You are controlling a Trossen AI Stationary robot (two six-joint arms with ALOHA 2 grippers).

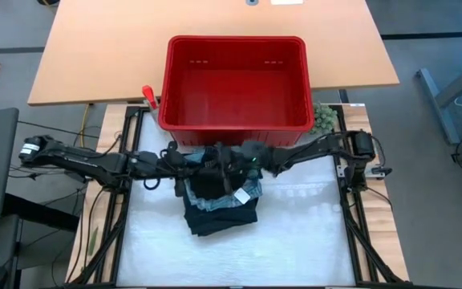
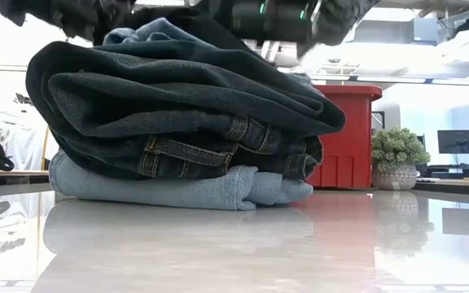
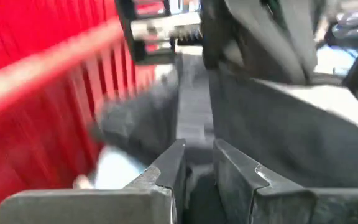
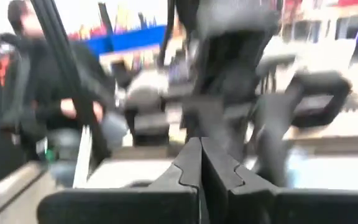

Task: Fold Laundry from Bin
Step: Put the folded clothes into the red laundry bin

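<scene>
High view: both end effectors meet over the folded jeans (left slightly parted, right closed), bin just behind.

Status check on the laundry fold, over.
Left gripper slightly parted over the dark jeans. Right gripper shut, meeting it there. Jeans stacked on light denim garment; red bin empty. Nothing blocking.

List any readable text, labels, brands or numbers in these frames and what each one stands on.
None can be read.
Jeans: stitching and belt loops show, no readable tag.
Bin: plain red, no label visible.
Left gripper and right gripper: no markings legible.
Background screens and signs: too blurred to read.
</scene>
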